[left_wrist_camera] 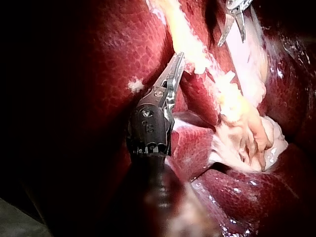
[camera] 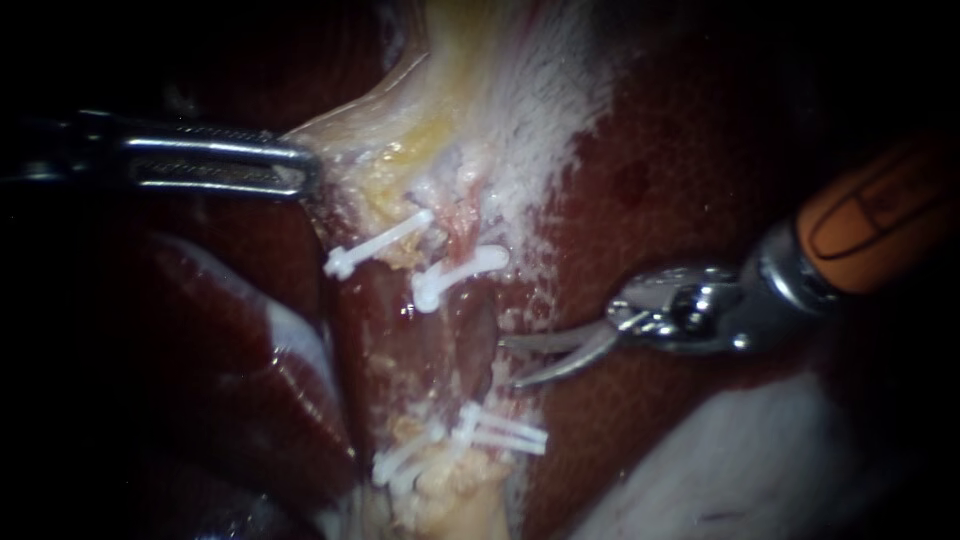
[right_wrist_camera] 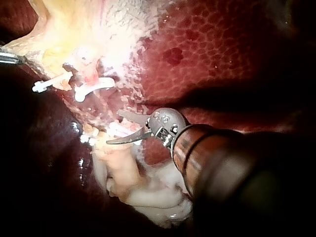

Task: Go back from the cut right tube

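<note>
My right instrument [camera: 508,362] comes in from the right with two curved blades standing open, holding nothing. Its tips lie just right of the right tube [camera: 478,335], which shows a dark gap between an upper white clip [camera: 455,275] and the lower clips [camera: 500,430]. In the right wrist view the open blades [right_wrist_camera: 113,128] reach over those lower clips [right_wrist_camera: 111,131]. My left instrument [camera: 300,170] reaches in from the left. Its jaws are shut on the edge of the pale yellowish gallbladder tissue [camera: 400,130], also seen in the left wrist view [left_wrist_camera: 177,64].
Another white clip [camera: 375,245] crosses the left tube, with more clips [camera: 405,460] lower down. Dark red liver [camera: 680,170] surrounds the strip of pale tissue. A whitish fold [camera: 740,450] lies under my right instrument's shaft.
</note>
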`<action>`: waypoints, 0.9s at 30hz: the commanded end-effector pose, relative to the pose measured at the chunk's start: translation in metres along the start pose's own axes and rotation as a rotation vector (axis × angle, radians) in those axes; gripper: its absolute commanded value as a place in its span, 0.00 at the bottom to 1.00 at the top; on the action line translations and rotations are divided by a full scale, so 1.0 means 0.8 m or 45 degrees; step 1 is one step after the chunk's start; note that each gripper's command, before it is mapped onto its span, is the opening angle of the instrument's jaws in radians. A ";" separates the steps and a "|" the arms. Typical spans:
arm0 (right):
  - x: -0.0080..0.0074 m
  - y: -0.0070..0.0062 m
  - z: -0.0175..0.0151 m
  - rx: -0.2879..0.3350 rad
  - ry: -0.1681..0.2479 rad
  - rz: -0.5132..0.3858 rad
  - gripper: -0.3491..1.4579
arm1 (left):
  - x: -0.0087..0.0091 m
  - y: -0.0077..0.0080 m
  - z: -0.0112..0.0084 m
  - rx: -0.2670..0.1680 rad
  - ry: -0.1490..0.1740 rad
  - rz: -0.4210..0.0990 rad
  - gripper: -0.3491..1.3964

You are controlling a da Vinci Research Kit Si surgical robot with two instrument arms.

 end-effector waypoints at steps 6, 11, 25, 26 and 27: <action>0.0031 0.0006 -0.0067 -0.089 0.025 -0.249 0.91 | 0.0004 0.0000 0.0002 0.002 0.000 0.003 0.00; 0.0051 0.0008 -0.0093 -0.181 0.039 -0.401 0.99 | 0.0008 0.0002 0.0006 0.004 0.000 0.005 0.00; 0.0058 -0.0006 -0.0082 -0.254 0.022 -0.570 0.99 | 0.0015 0.0001 0.0015 0.010 0.000 0.008 0.00; 0.0060 -0.0008 -0.0080 -0.263 0.016 -0.588 0.99 | 0.0015 0.0001 0.0015 0.009 0.000 0.008 0.00; 0.0062 -0.0009 -0.0076 -0.277 0.010 -0.610 0.99 | 0.0015 0.0001 0.0016 0.009 0.000 0.009 0.00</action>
